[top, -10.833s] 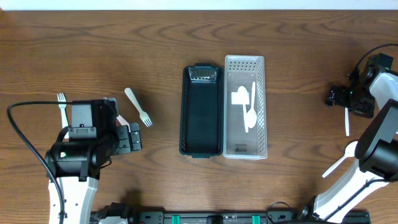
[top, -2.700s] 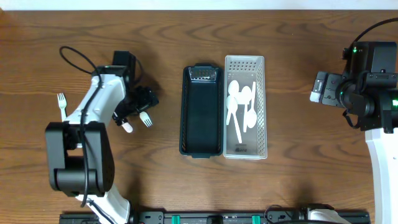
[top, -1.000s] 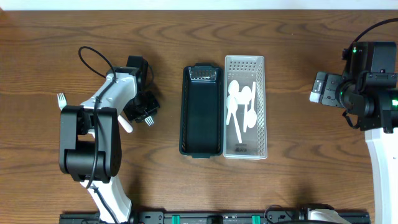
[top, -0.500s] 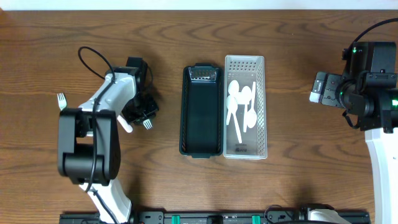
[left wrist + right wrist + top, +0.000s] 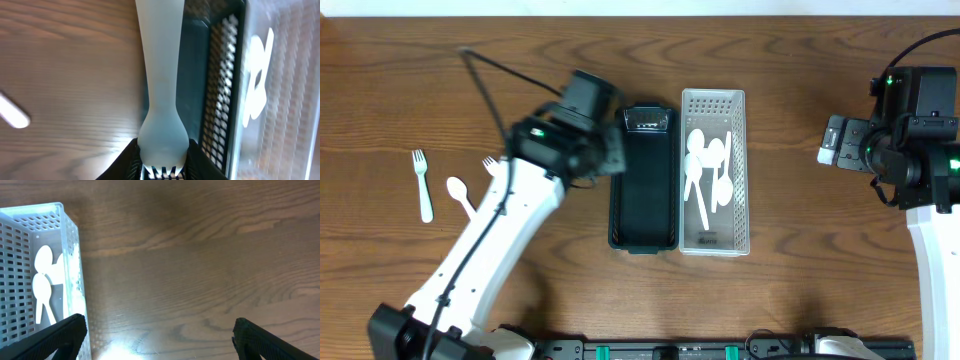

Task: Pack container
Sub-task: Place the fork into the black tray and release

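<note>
Just beside the left end effector, which has swung over clamped on a white fork, lies the dark tray (the right end effector hangs spread wide), so release looks next.

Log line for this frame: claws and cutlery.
left claw shut on fork, at left rim of dark tray | right claw open, empty | spoons in white basket
</note>
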`<state>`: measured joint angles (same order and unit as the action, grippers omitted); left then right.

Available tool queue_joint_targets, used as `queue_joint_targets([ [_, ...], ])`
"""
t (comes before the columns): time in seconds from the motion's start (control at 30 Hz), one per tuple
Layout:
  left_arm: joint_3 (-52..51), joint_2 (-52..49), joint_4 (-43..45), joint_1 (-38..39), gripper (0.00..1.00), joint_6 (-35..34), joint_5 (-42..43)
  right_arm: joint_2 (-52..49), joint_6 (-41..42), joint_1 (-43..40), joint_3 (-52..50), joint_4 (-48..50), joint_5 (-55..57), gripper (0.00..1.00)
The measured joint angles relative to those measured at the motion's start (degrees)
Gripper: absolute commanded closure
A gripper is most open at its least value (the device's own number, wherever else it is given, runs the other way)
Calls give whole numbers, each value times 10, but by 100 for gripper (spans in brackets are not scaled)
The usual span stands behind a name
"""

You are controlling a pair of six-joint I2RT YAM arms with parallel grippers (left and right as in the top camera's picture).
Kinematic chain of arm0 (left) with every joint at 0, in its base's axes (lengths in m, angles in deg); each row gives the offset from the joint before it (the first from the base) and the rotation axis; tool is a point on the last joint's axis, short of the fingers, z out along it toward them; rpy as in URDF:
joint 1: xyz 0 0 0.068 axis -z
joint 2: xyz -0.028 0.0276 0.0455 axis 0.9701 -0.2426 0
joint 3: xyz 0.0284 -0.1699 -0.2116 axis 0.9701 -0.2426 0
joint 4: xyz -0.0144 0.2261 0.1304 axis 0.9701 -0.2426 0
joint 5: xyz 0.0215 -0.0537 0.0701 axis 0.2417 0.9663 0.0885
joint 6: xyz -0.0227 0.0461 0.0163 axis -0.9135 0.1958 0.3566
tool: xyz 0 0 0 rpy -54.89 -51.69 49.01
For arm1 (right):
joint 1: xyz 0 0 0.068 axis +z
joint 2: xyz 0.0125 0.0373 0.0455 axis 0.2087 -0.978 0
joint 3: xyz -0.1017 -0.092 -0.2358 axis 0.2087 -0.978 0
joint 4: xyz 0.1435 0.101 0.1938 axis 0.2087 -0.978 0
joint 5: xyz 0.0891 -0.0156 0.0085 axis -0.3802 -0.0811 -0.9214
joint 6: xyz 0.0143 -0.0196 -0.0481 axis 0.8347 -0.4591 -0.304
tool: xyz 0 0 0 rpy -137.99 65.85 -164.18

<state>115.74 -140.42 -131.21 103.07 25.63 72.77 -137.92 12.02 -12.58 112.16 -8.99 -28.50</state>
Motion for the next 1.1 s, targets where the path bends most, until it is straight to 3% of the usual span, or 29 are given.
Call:
queue_joint_targets([
  [0.17, 0, -57, 10, 60, 94, 6, -3, 0, 0, 0, 0, 0, 0, 3],
  [0.4, -1, -175, 13, 83, 93, 6, -4, 0, 0, 0, 0, 0, 0, 3],
  [0.43, -1, -188, 13, 83, 86, 6, -4, 0, 0, 0, 0, 0, 0, 3],
  [0.47, -2, -197, 13, 83, 70, 6, -5, 0, 0, 0, 0, 0, 0, 3],
  [0.6, -4, -203, 14, 82, 35, 19, -8, 0, 0, 0, 0, 0, 0, 3],
  [0.83, -2, -179, 3, 73, 20, 38, -17, 0, 0, 0, 0, 0, 0, 2],
  [0.97, 17, -109, -20, 44, 12, 42, -55, 0, 0, 0, 0, 0, 0, 3],
  [1.1, 42, -2, -22, -38, 9, 47, -87, 0, 0, 0, 0, 0, 0, 2],
])
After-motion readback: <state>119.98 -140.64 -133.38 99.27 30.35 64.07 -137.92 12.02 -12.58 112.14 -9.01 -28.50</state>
